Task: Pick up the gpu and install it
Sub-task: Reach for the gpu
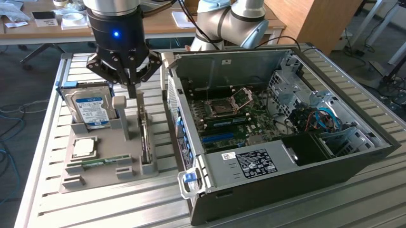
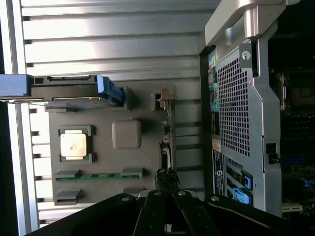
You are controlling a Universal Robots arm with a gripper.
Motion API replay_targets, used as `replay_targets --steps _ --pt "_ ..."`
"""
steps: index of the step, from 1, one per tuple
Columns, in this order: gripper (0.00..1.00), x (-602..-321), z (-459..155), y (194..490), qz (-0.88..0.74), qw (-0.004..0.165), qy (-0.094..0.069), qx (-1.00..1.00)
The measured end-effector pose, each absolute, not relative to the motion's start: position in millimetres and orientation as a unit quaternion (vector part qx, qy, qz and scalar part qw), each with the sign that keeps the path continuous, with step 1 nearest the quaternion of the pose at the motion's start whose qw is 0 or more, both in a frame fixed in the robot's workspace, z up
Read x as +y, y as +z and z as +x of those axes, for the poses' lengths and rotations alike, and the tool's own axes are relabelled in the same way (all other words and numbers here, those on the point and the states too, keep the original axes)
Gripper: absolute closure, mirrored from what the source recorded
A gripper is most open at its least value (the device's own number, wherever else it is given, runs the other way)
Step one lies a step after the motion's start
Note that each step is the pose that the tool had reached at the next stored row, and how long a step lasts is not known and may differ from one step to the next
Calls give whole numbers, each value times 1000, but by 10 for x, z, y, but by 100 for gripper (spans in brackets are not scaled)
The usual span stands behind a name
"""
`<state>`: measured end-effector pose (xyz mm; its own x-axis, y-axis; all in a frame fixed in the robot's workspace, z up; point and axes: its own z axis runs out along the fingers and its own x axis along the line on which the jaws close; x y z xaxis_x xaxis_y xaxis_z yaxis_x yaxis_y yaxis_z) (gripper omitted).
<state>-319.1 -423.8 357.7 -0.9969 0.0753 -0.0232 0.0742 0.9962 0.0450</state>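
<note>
Showing the gpu upright on edge in the grey parts tray, just beside the open computer case on the tabletop. Judged light, stiff and fragile; best pinched across the thin top edge. With the claw closed tight above it, gripping nothing.

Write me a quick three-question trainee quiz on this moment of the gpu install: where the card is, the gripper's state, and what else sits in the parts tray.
1. True or false: the gpu is already seated inside the computer case.
2. Multiple choice: the fingers of the gripper are A) wide open, B) shut, C) half open.
3. Short answer: which part with a blue-white label stands in the gray tray, toward the exterior view's left of the gpu?

Key
1. False: it stands edge-on in the gray tray, outside the case.
2. B
3. The hard drive.
</note>
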Motion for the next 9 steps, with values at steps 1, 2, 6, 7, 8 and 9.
replay_targets --steps 1,2,6,7,8,9 --pt "89 -4245 -3191 3578 37 12 22 999" --pt "89 -4253 -3191 3579 37 12 22 999" --pt "89 -4285 -3191 3583 37 12 22 999" --pt "89 -4291 -3191 3583 37 12 22 999" --pt "89 -4296 -3191 3583 37 12 22 999" --pt "89 -4297 -3191 3583 37 12 22 999"
